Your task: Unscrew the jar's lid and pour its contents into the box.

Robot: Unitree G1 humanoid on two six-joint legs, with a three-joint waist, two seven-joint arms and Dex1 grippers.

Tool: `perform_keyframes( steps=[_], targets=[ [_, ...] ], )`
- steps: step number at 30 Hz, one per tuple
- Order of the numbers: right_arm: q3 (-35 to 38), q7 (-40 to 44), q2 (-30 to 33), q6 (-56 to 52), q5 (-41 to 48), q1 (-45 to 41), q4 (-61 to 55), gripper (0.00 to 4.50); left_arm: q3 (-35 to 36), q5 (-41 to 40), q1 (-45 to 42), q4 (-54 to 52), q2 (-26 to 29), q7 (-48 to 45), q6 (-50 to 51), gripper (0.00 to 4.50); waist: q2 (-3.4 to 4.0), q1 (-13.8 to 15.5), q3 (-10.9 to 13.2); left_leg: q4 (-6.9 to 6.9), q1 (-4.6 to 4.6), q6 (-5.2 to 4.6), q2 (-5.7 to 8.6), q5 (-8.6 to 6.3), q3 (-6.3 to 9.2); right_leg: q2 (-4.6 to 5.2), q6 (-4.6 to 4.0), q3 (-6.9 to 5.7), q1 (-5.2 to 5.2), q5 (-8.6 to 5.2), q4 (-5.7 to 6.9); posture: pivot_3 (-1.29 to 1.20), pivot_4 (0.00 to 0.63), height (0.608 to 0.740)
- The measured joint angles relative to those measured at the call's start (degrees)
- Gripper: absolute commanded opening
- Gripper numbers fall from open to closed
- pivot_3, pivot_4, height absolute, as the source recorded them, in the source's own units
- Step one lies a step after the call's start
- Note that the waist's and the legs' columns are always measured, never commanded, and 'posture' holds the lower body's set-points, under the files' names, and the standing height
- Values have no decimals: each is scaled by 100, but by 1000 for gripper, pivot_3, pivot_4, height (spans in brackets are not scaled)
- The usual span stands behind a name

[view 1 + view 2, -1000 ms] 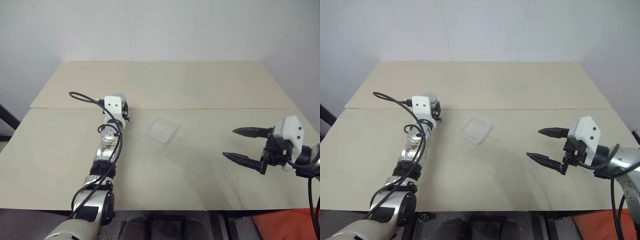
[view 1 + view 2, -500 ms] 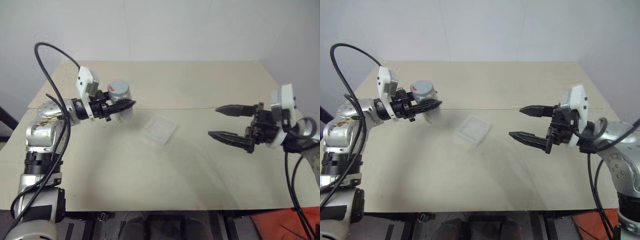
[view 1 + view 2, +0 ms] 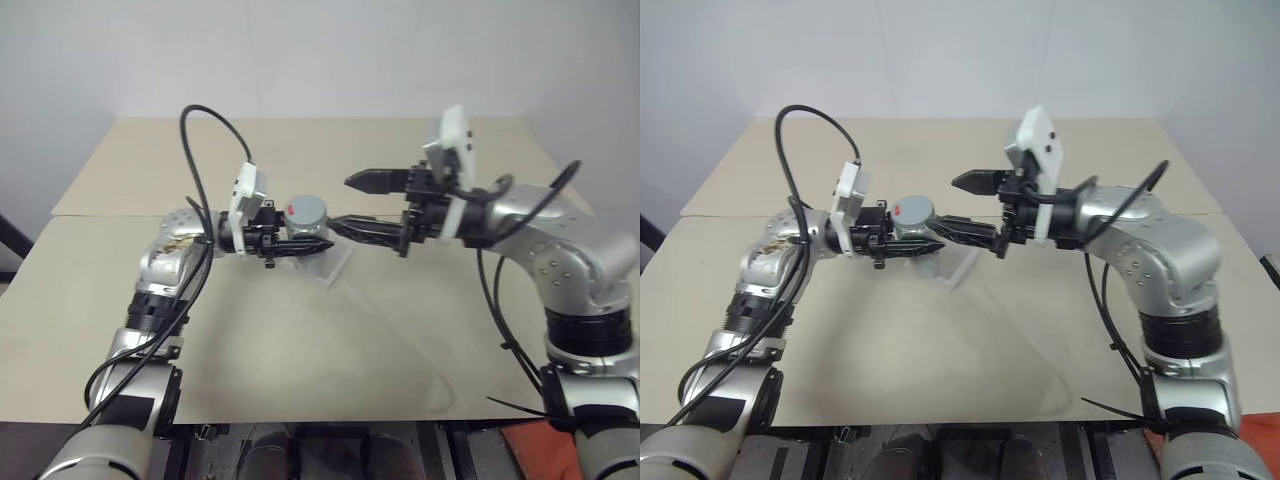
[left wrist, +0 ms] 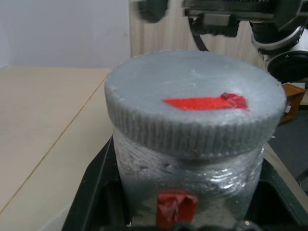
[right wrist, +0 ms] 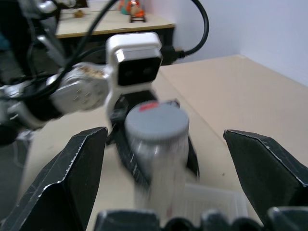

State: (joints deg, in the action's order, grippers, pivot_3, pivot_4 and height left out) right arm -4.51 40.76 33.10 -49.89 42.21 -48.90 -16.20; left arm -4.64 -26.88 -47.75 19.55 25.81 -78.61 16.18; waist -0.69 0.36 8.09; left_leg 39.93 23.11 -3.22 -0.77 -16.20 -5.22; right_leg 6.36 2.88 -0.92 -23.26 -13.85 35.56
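My counter [image 3: 300, 370] fills the lower half of the head frame, a pale beige sheet, bare along its near edge. A seam [image 3: 90, 214] runs across it at mid-height, where a second panel joins behind.

At the centre of the frame my left tool [image 3: 312, 244] is clamped tight on the jar [image 3: 306, 224], holding it upright above the counter. The lid [image 3: 307, 210] is on, a grey ribbed cap with a red strip across its top; in my left wrist view the lid [image 4: 192, 115] sits square on the jar, with a red patch [image 4: 176, 206] lower down the wall. I cannot make out the contents.

The box [image 3: 335, 266] lies flat on the counter just below and right of the jar, partly hidden by it.

My right tool [image 3: 352, 205] reaches in from the right with its fingers spread wide, one finger [image 3: 375, 181] level above, the other low beside the jar; I cannot tell whether it touches.

Beyond the far edge of the counter rises a plain white wall [image 3: 300, 50].
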Motion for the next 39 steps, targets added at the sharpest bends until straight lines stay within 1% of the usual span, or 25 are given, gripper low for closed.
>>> perform_keyframes(
  steps=[7,16,19,22,23,27,29,32,35,39],
  targets=[
    [-392,-263,-337,-75,-513,-178,106,4500,-50,208,-237,362,-94,-179,-171,2004,0,-42,0,1,7,0,0,0,3,0,0,-7,-6,0,1,0,150,740],
    [-398,-257,-596,-75,-737,-187,230,4500,-50,232,-275,380,-103,-254,-214,2004,0,-100,0,1,6,0,-1,0,3,1,0,-5,-7,0,9,0,150,740],
    [-397,-234,-652,-74,-749,-187,240,3960,-49,231,-275,377,-83,-276,-213,2004,0,-110,0,1,4,0,-2,0,3,0,0,-5,-8,0,10,0,150,740],
    [-401,-132,-711,-74,-722,-187,237,3005,-30,231,-275,373,-66,-271,-213,2004,0,-112,0,1,4,0,-2,0,3,0,0,-4,-8,0,11,0,150,740],
    [-400,-120,-718,-74,-722,-187,245,2776,-26,231,-276,371,-63,-273,-216,2004,0,-110,0,1,4,0,-1,1,3,1,0,-4,-8,0,12,0,150,740],
    [-394,38,-734,-27,-723,-189,339,2775,-36,253,-276,372,-47,-324,-215,2004,0,-110,0,1,4,0,-1,1,3,0,0,-5,-8,0,12,0,150,740],
    [-399,429,-691,183,-726,-189,474,2775,-51,231,-298,372,-30,-516,-215,2004,1,-111,0,1,4,0,0,1,2,0,0,-5,-9,0,12,0,150,740],
    [-419,1319,-634,685,-720,-213,837,2775,-92,179,-381,372,10,-993,-214,2004,1,-112,0,1,4,0,1,0,1,-1,1,-4,-8,0,11,0,150,740],
    [-612,2631,-540,1492,-801,-480,1593,2775,-380,-111,-438,245,170,-1297,-184,2004,1,-131,0,2,1,0,-1,0,0,-2,1,-1,-8,0,12,0,150,740],
    [-848,4214,-666,2250,-949,-1108,2904,2775,-797,-455,-540,84,399,-1369,-185,2004,1,-152,0,2,-5,0,-2,0,-4,-3,1,4,-8,0,17,0,150,740]
  ],
)
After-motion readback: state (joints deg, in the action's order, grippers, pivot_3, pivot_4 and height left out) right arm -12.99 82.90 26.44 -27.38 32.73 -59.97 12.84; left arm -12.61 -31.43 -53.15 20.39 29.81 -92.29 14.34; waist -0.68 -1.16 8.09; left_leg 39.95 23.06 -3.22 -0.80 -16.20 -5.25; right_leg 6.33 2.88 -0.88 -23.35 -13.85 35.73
